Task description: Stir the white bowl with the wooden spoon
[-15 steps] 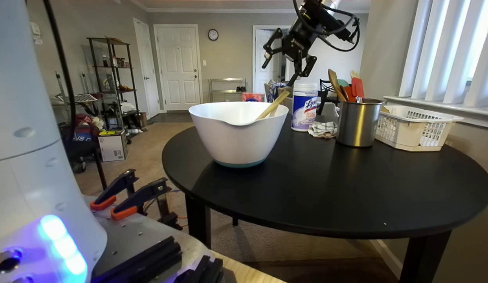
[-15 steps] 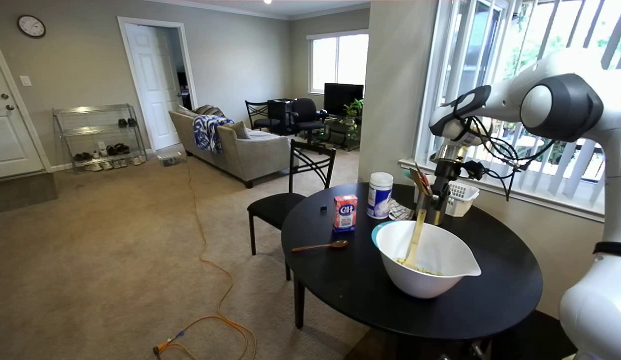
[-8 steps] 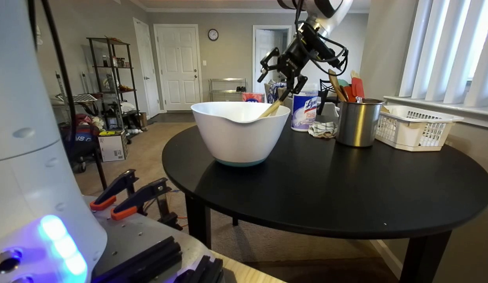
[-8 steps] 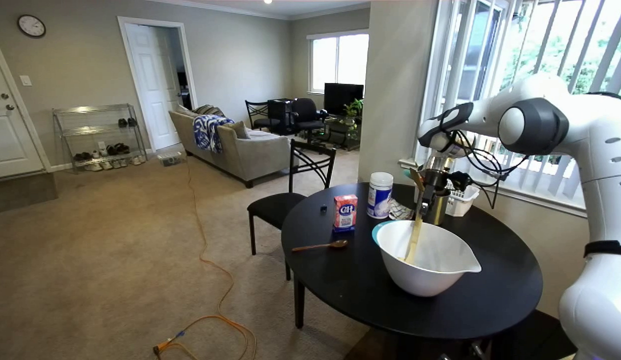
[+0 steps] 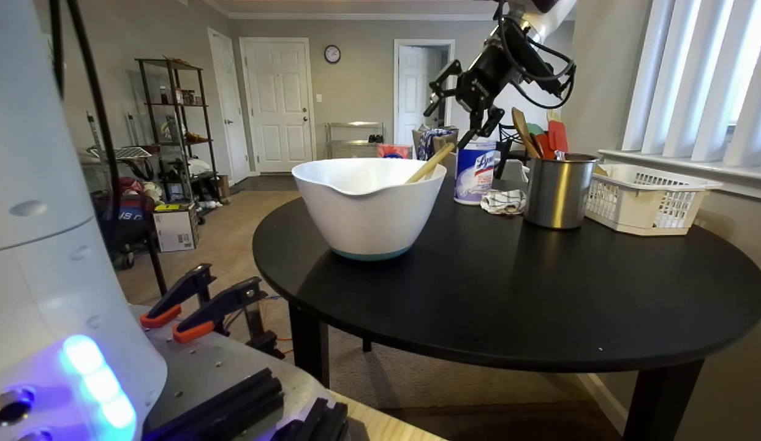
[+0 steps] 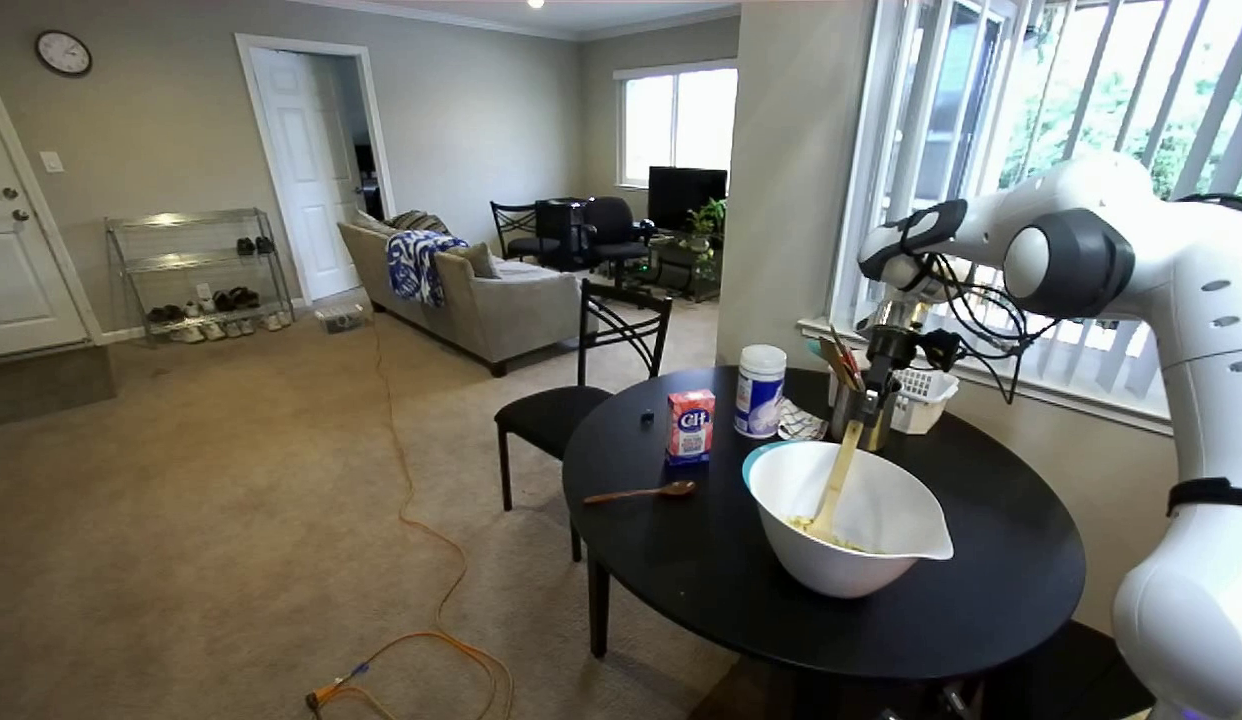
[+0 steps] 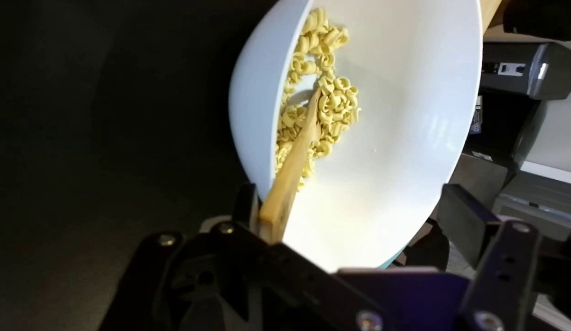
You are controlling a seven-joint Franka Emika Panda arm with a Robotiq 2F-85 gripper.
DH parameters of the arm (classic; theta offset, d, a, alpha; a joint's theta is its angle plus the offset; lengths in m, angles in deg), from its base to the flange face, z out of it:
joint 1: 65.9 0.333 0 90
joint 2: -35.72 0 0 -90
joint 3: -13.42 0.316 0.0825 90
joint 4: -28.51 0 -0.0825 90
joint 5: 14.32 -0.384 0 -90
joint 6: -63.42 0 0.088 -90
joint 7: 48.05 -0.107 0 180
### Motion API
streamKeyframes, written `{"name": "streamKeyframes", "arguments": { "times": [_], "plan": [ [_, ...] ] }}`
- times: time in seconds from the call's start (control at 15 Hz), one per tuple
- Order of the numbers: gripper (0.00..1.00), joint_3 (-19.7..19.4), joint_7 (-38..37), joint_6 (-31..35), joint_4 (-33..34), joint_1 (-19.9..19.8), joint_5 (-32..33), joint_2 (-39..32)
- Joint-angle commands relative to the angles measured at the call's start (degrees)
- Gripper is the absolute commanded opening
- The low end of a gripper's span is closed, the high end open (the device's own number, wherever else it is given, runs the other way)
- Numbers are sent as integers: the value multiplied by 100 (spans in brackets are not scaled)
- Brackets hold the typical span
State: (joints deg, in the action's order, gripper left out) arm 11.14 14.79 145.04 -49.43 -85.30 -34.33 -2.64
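Shifted slightly left since the earlier frame, one white bowl was seen on the table in both exterior views. One wooden spoon was leaned inside, its handle raised over the far rim, just beside one finger of the wide-spread gripper; contact could not be told. Curled pasta was best shown by the wrist view; one brown spoon only by an exterior view.

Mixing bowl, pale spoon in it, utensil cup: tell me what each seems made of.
Mixing bowl: probably plastic, smooth and glossy, judging by its soft highlights and white-and-teal coloring.
Pale spoon: seemingly wood or bamboo, matte-looking, from its tan color.
Utensil cup: shiny metal, likely stainless steel, given the bright vertical reflections.
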Motion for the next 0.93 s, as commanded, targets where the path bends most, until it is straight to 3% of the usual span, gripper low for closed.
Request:
{"name": "streamKeyframes", "arguments": {
  "times": [0.0,0.87],
  "plan": [
    [100,70,170,-152,137,-134,42,-28],
    [100,266,25,-106,267,-44,-34,-323]
  ]
}}
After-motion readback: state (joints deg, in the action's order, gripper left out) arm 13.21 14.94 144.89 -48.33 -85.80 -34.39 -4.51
